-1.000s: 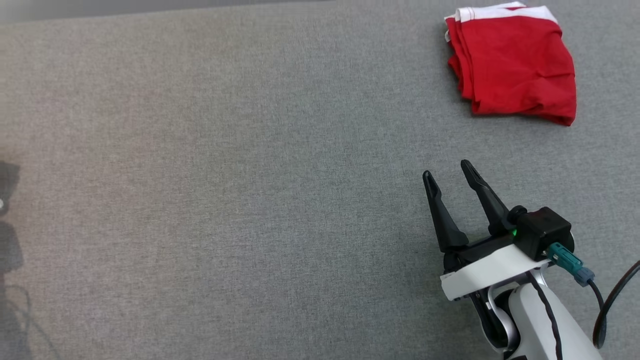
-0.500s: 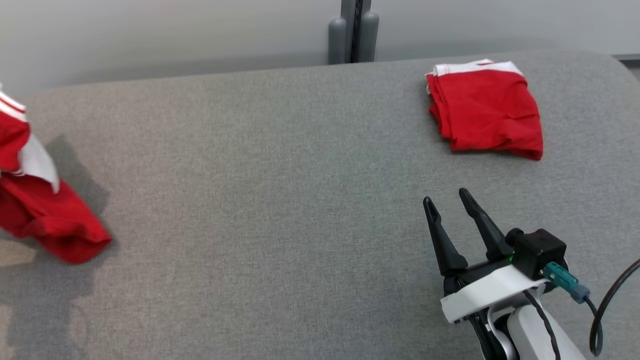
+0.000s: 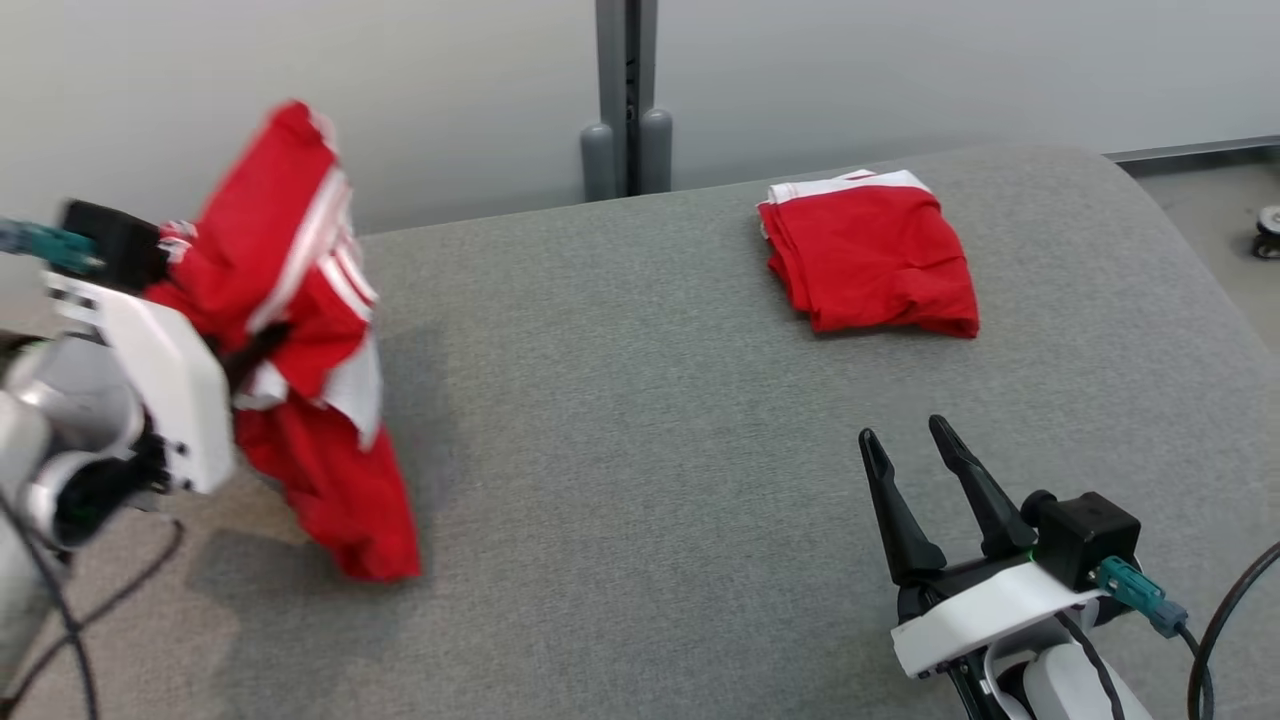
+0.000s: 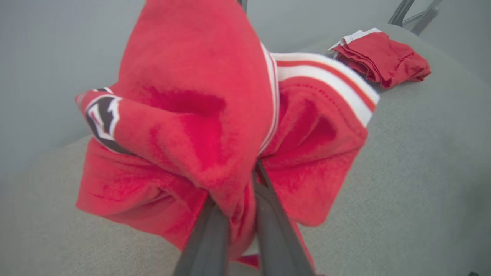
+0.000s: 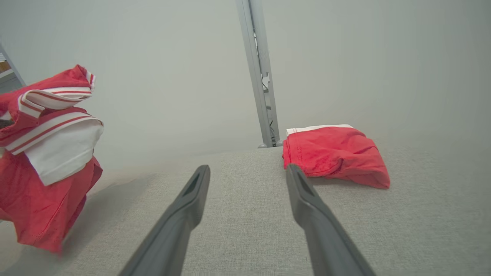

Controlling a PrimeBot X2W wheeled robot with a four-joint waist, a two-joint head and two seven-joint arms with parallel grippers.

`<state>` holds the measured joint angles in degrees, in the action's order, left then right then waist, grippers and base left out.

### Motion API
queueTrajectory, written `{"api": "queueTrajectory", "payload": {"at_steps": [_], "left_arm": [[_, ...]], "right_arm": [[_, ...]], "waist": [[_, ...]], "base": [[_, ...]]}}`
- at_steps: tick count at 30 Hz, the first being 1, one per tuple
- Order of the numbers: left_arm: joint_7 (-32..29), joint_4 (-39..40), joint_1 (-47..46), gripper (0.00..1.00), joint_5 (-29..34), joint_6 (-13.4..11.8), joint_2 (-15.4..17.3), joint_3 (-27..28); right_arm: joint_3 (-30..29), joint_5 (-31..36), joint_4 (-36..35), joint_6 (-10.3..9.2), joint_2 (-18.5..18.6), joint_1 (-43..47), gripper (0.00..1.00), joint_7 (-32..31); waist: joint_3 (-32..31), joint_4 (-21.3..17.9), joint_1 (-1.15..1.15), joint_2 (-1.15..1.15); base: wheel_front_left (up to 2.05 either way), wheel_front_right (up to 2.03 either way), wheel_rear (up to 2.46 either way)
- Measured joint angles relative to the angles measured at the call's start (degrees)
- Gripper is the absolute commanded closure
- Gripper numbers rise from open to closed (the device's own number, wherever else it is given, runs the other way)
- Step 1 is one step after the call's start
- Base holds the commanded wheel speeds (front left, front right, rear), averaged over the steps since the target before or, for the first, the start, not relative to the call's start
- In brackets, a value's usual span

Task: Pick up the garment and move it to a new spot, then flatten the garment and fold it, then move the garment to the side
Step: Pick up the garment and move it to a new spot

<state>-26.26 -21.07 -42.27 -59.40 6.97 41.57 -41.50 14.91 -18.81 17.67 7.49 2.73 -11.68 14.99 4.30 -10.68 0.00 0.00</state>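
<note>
A pale grey wall backs a wide table covered in grey fabric, and a grey post stands against the wall just behind the table's far edge.

Well left of the post, over the table's left end, the left gripper has its jaws pinched almost together on a bunch of the garment, a red piece with white bands. In the left wrist view the two dark fingers run up into the folds with cloth squeezed between them. The garment hangs from that grip as a crumpled bundle, long axis roughly up and down. Its lowest red corner reaches down to the table surface, though I cannot tell whether it touches.

Right of the post, near the far edge, a folded red garment with a white band lies flat on the table. Further right of the post and much nearer the robot, the right gripper hovers low over the table, jaws spread wide and holding nothing, fingers pointing roughly toward the folded piece.

The stretch of table in front of the post lies to the right of the hanging bundle, so the carry probably goes that way. The left arm has the load. The right gripper is well apart from it and would have to cross toward the post to help spread the cloth.
</note>
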Motion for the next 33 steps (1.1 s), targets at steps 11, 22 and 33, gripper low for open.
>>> {"api": "queueTrajectory", "payload": {"at_steps": [11,22,33], "left_arm": [[1.7,1.64,3.06,1.0,2.6,-2.02,-11.02,-6.01],[9.27,-5.71,2.04,0.0,3.96,-0.9,-20.87,-8.24],[21.97,-4.05,3.93,0.0,7.22,-2.47,-19.44,-6.06]], "right_arm": [[-0.16,-0.29,-0.45,0.0,0.02,0.08,0.0,0.0],[-0.82,0.41,-0.46,0.0,0.22,-0.14,0.0,0.0],[-1.88,0.91,-0.6,0.0,1.14,0.52,0.0,0.0]], "waist": [[1.18,-4.24,0.0,0.0],[2.32,-4.14,0.0,0.0],[1.45,0.08,0.0,0.0]], "base": [[0.0,0.0,0.0],[0.0,0.0,0.0],[0.0,0.0,0.0]]}}
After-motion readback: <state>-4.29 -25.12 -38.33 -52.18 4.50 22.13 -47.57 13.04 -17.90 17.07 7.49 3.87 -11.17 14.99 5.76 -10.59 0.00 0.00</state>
